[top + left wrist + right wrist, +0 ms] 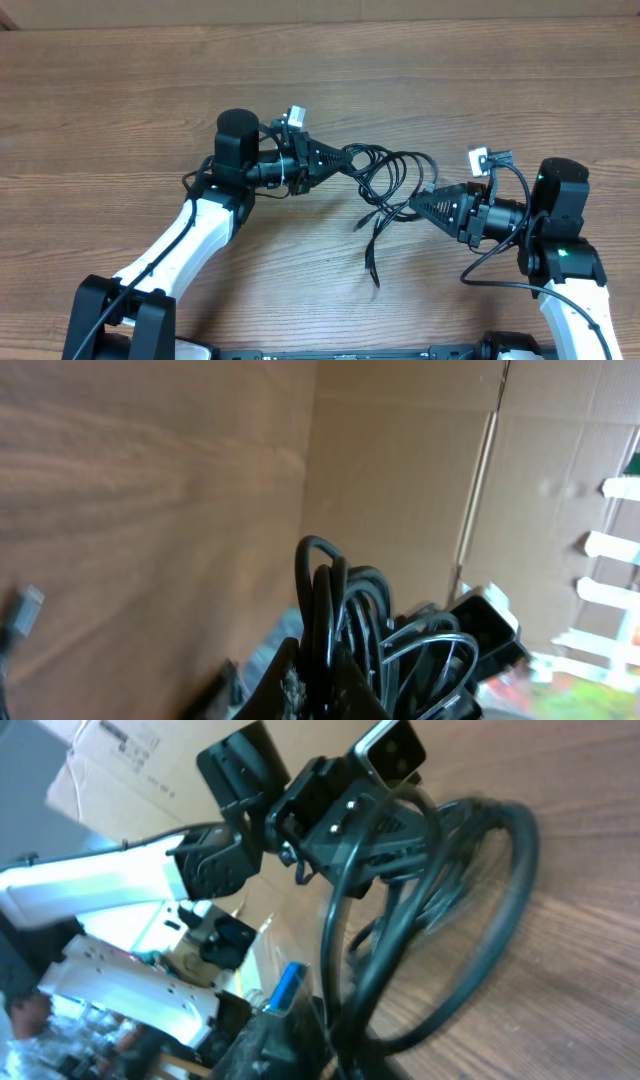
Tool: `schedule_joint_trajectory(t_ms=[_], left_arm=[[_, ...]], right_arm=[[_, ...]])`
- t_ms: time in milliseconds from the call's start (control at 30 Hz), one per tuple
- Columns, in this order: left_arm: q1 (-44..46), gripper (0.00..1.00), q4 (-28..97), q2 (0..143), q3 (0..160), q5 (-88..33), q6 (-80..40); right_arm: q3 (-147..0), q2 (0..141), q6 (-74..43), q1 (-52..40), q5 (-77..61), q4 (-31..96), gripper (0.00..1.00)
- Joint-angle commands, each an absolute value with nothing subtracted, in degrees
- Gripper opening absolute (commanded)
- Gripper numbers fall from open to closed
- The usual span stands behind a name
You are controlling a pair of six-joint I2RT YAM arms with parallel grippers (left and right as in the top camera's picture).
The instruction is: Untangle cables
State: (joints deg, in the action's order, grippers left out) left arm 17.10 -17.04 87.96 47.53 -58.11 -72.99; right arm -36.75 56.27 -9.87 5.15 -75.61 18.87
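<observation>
At mid-table, between the two arms, I find the cables (392,172) gathered as one looped bundle, apparently held up off the table (120,100), with two plug ends (375,280) trailing down toward the near edge. The left gripper (340,160) has its fingers together, clamped on several strands at the bundle's left side (the left wrist view shows the loops rising straight out of the pinch). The right gripper (415,203) sits against the bundle's right side with a strand running into its fingers, but the right wrist view is too blurred for me to tell whether they are clamped or slack. My assessment is that no cord has yet been separated. The loops cross one another throughout, so nearly all the untangling is left.
</observation>
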Motion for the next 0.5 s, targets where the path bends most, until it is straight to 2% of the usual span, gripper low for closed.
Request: schedule_joint_trajectory(t_ms=[0,167,200,233,300,333,467], left_arm=[[15.66,0.04,-17.02,87.64,47.94,-58.26,-64.75],[15.66,0.04,-17.47,87.64,47.97,-63.68,-59.68],[15.66,0.04,-18.85,87.64,47.94,-64.71,-59.48],[15.66,0.04,-20.78,87.61,47.94,-66.0,-59.53],[15.66,0.04,-25.26,87.61,47.94,-68.42,-59.46],[15.68,0.04,-33.5,87.61,47.94,-73.3,-59.11],[15.73,0.04,-37.76,87.61,47.97,-77.6,-59.18]], right_arm=[[-37.89,55.68,-8.91,4.97,-72.49,20.1,0.4],[-37.89,55.68,-8.91,4.97,-60.03,25.69,0.59],[-37.89,55.68,-8.91,4.97,-57.41,26.57,0.67],[-37.89,55.68,-8.93,4.97,-54.46,27.55,0.75],[-37.89,55.68,-9.43,4.97,-47.9,29.95,0.84],[-37.89,55.68,-12.21,4.97,-39.59,32.71,0.88],[-37.91,55.68,-13.5,4.97,-35.94,33.78,0.93]])
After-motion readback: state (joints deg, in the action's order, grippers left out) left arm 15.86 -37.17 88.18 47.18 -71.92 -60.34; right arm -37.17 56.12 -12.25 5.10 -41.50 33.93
